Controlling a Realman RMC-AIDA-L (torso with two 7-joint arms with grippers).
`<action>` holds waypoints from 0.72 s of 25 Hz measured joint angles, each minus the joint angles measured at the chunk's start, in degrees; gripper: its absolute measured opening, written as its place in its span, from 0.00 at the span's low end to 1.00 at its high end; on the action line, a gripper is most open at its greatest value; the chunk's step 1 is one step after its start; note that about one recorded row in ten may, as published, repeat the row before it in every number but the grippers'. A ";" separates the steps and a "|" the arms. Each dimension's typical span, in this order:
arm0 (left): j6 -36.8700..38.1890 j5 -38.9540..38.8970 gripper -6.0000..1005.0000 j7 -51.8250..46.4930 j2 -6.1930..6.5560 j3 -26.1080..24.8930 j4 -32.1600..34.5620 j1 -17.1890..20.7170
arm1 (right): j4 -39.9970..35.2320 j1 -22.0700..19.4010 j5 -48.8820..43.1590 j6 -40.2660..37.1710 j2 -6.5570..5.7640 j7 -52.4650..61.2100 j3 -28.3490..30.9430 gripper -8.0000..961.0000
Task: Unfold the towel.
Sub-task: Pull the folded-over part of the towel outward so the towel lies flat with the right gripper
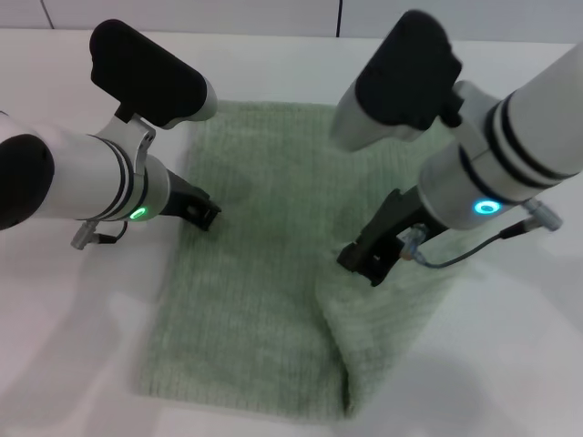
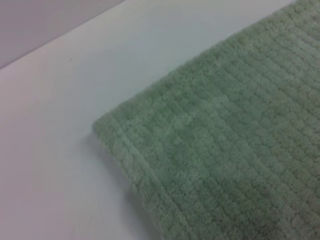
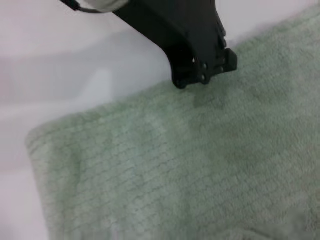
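Note:
The pale green towel (image 1: 255,273) lies on the white table, folded, with a doubled flap (image 1: 383,319) along its right side. My right gripper (image 1: 364,262) is shut on the inner edge of that flap and holds it slightly raised. My left gripper (image 1: 202,214) is low at the towel's left edge, and it also shows in the right wrist view (image 3: 202,77), touching that edge. The left wrist view shows a flat towel corner (image 2: 107,127) on the table. The right wrist view shows another rounded towel corner (image 3: 37,137).
The white table (image 1: 73,346) surrounds the towel on all sides. A wall edge (image 1: 273,18) runs along the back. The right arm's cable (image 1: 465,250) hangs above the towel's right side.

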 joint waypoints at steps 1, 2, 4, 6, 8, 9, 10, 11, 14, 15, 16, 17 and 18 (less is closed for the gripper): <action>0.00 -0.08 0.00 0.14 -0.03 0.00 0.02 -0.09 | 0.00 0.00 0.00 0.00 0.00 0.00 0.00 0.01; 0.00 -0.11 0.00 0.18 -0.04 0.00 0.03 -0.12 | -1.40 0.00 -0.01 -2.17 0.01 0.43 0.97 0.01; 0.00 -0.15 0.00 0.20 -0.04 -0.07 0.15 -0.28 | -1.89 0.00 -0.02 -2.88 0.01 0.58 1.31 0.01; 0.00 -0.15 0.00 0.21 -0.04 -0.27 0.33 -0.53 | -2.80 0.13 -0.10 -4.88 -0.01 0.80 2.22 0.01; -0.18 -0.16 0.00 0.22 -0.03 -0.37 0.43 -0.75 | -3.26 0.35 -0.18 -6.77 -0.01 0.94 3.05 0.01; -0.29 -0.17 0.00 0.22 -0.03 -0.39 0.44 -0.81 | -3.51 0.46 -0.19 -7.73 -0.01 1.05 3.42 0.01; -0.49 -0.18 0.00 0.26 -0.01 -0.40 0.49 -0.90 | -4.27 0.58 -0.26 -9.51 -0.01 1.25 4.00 0.01; -0.49 -0.18 0.00 0.26 -0.01 -0.40 0.49 -0.90 | -4.27 0.58 -0.26 -9.51 -0.01 1.25 4.00 0.01; -0.57 -0.18 0.00 0.44 -0.01 -0.41 0.64 -1.00 | -6.28 0.60 -1.86 -11.77 -0.01 2.15 4.41 0.01; -0.59 -0.18 0.00 0.46 -0.05 -0.40 0.92 -1.09 | -7.70 0.61 -3.39 -12.64 0.01 2.94 4.30 0.01; -0.59 -0.18 0.00 0.46 -0.05 -0.40 0.92 -1.09 | -7.70 0.61 -3.39 -12.64 0.01 2.94 4.30 0.01; -0.60 -0.17 0.00 0.46 -0.07 -0.36 1.10 -1.19 | -8.36 0.62 -3.94 -13.11 0.03 3.21 4.21 0.01; -0.60 -0.18 0.00 0.47 -0.08 -0.33 1.24 -1.27 | -9.01 0.62 -4.32 -13.63 0.05 3.42 4.18 0.01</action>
